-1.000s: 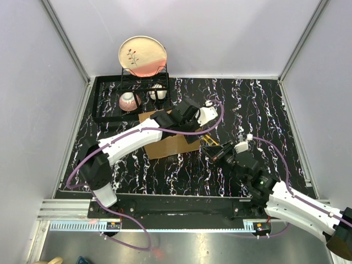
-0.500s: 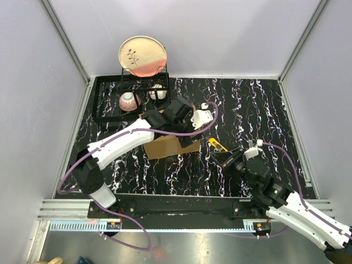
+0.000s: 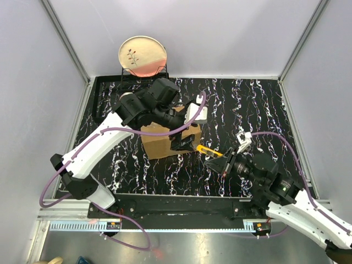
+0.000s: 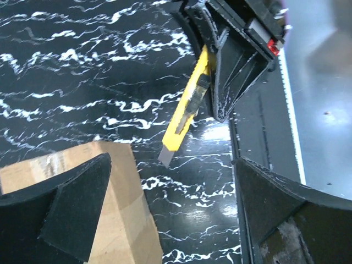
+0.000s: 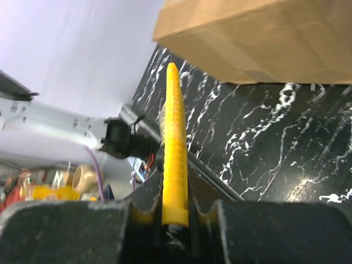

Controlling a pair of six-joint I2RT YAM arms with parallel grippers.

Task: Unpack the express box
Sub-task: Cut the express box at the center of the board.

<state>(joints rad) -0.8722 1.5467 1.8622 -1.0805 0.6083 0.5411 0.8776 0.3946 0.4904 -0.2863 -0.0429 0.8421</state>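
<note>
One of most things, two of arms and claws.
The counter point(image 3: 264, 110) carries one express box point(image 3: 162, 144) near its centre, one yellow utility knife point(image 3: 208, 150) at 4 o'clock of the box, one black wire dish rack point(image 3: 132, 75) at 11 o'clock, and one pink-and-cream plate point(image 3: 142, 55) standing in that rack. There are two white arms, each ending in one claw, so two claws: the left claw point(image 3: 184, 143) and the right claw point(image 3: 219, 160). Anything else in the rack is hidden behind the left arm and goes uncounted.
</note>
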